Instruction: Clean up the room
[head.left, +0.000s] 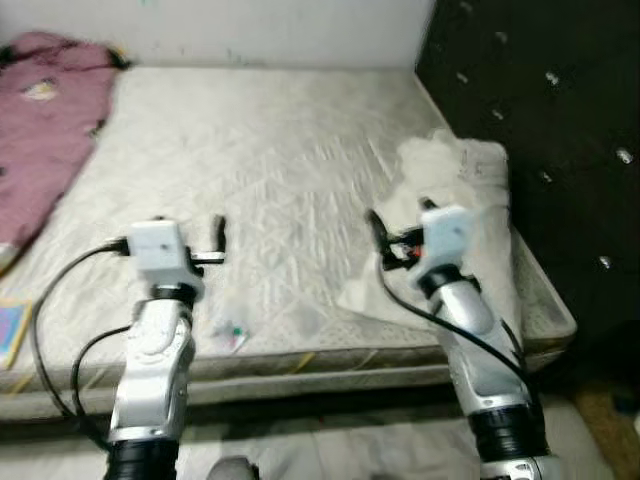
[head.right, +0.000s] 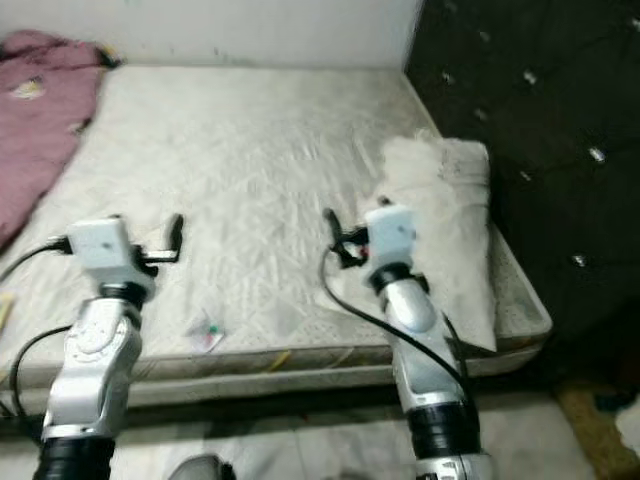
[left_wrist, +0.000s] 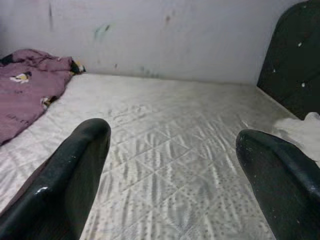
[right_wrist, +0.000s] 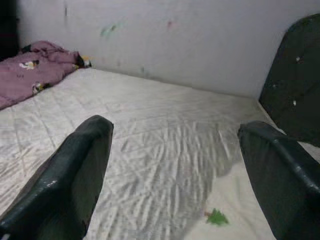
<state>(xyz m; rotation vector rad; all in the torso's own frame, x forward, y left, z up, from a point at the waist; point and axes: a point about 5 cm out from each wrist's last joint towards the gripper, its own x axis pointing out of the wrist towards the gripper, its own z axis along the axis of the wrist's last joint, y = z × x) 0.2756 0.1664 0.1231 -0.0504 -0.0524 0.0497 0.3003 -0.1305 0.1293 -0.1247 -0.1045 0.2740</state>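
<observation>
A bare quilted mattress lies before me. A crumpled pink blanket is heaped on its far left corner. A white pillow or cloth lies along its right side, next to the headboard. A small crumpled wrapper sits near the mattress's front edge. My left gripper hovers open over the front left of the mattress, holding nothing. My right gripper hovers open just left of the white cloth, also holding nothing. In the right wrist view the cloth's edge shows a green print.
A dark tufted headboard stands along the right side. A pale wall runs behind the bed. A colourful flat item lies at the left front edge of the mattress. The floor shows below the front edge.
</observation>
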